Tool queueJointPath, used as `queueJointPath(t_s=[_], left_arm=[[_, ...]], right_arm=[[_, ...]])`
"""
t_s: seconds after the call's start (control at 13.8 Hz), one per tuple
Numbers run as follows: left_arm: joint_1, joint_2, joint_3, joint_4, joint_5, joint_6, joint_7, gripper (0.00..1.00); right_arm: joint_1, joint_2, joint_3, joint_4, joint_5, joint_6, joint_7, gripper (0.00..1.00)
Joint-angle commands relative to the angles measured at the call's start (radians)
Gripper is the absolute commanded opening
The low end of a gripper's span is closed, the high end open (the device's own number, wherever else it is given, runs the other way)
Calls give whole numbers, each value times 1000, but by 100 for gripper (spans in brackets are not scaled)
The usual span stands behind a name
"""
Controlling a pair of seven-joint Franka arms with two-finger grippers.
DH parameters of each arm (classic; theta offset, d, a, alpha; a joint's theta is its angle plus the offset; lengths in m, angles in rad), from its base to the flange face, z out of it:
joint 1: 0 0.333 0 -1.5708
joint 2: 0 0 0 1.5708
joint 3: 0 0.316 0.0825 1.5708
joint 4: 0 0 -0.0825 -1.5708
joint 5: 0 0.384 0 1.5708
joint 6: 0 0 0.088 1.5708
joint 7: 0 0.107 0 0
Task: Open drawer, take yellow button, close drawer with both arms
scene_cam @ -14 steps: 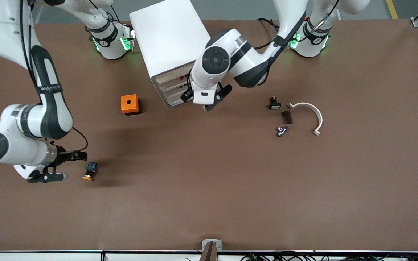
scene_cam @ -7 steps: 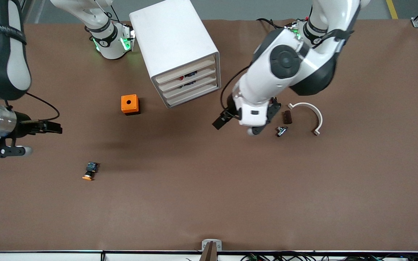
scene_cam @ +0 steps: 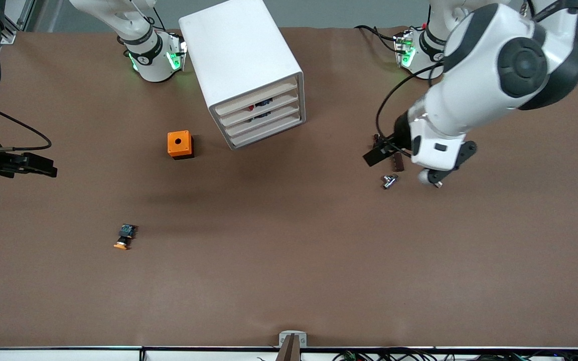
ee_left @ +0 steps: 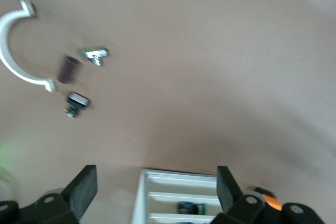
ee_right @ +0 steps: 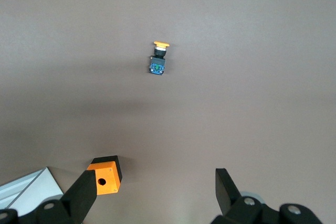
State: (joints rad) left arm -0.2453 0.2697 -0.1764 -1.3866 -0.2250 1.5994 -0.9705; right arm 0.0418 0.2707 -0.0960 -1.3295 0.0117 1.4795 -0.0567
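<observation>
Brown tabletop. Drawer shut in white cabinet. Button lies nearer the front camera than orange cube, toward right arm's end. Left pincer wide, empty, over small parts. Right pincer wide, empty, at tabletop edge.

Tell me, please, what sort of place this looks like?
Probably a robotics lab bench: two white arms fixed along a brown table, a white cabinet, and small parts laid out, such as a button and an orange cube.

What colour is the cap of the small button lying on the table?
Orange, on the button; it shows best in the right wrist view.
</observation>
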Motion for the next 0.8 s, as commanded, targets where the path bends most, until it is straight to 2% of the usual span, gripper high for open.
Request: queueJointPath(t_s=[0.0,0.22,0.36,0.44,0.51,0.73], left_arm=[[70,-47,-6,-17,16,-74,158,100],[148,-84,-3,-31,38,-179,359,100],[178,-124,17,-67,76,-194,485,100],[164,-163,94,-113,76,-194,578,100],[146,-203,139,-162,76,-194,645,100],[143,-357,234,-352,87,-150,794,100]], right_arm=[[19,-51,12,0,-18,-53,24,100],[18,-198,10,-127,-12,-53,24,100],[12,-267,6,-174,-12,-65,23,100],[-2,-301,5,-203,-12,-61,21,100],[-17,-306,5,-204,-10,-56,12,100],[-49,-332,7,-211,-6,-56,-20,100]])
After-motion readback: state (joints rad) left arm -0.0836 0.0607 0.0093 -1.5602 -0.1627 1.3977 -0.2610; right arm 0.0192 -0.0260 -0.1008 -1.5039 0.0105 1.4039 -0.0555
